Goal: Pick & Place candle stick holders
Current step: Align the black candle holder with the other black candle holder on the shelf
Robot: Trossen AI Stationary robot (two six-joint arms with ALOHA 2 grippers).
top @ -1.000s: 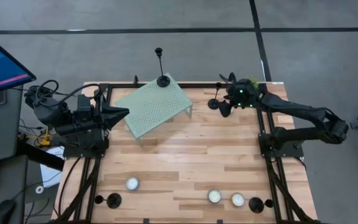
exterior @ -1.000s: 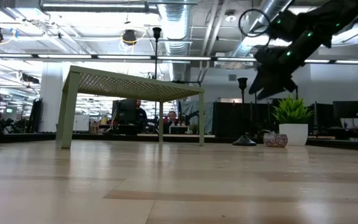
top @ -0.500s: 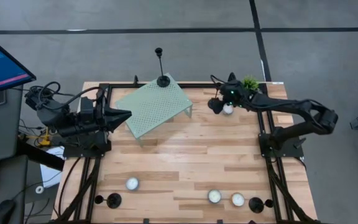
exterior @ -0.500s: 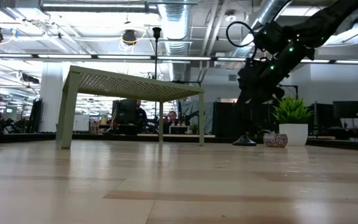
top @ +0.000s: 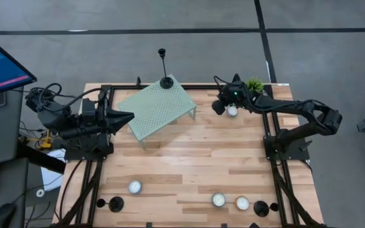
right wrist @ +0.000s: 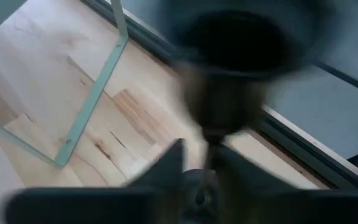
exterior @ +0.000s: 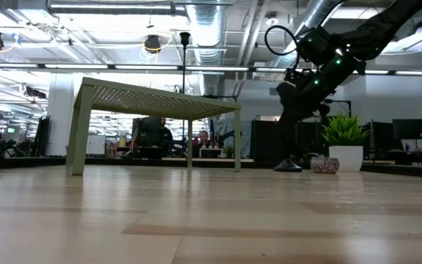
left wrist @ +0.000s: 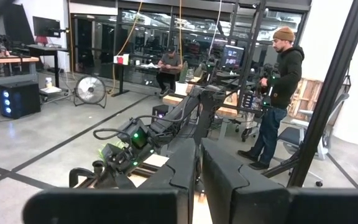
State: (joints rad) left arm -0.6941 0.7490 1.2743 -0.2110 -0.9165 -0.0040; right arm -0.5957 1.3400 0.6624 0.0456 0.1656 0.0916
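Right gripper (top: 219,106) sits at about 1 o'clock on the table (top: 189,171), low over the back edge, just beside a small potted plant (top: 255,83). In the right wrist view its fingers (right wrist: 169,167) are drawn in tight around the thin stem of a black candle stick holder (right wrist: 241,50), whose top cup fills the upper part of that view; the wrist picture is smeared, so actual contact cannot be confirmed. In the low view this gripper (exterior: 293,110) hangs over the holder's disc base (exterior: 288,166), which rests on the table surface.

Left gripper (top: 127,116) waits at about 10 o'clock, fingers pressed together and holding nothing, pointing toward the pale green perforated stand (top: 154,109).

Other holders:
- Tall holder (top: 165,79) stands upright on the back corner of the stand, at about 12 o'clock; stem and cup rise above the stand top in the low view (exterior: 184,51).
- Short holder (top: 115,204) at about 7 o'clock, near the front edge.
- Short holder (top: 261,208) at about 5 o'clock, near the front edge.

Tealights: one (top: 134,187) near 7 o'clock, two (top: 218,199) (top: 242,203) between 5 and 6 o'clock, one (top: 232,111) touching or just beside the right gripper.

Room beyond: a standing person (left wrist: 279,93) in dark clothes and a seated person (left wrist: 169,65) show in the left wrist view.
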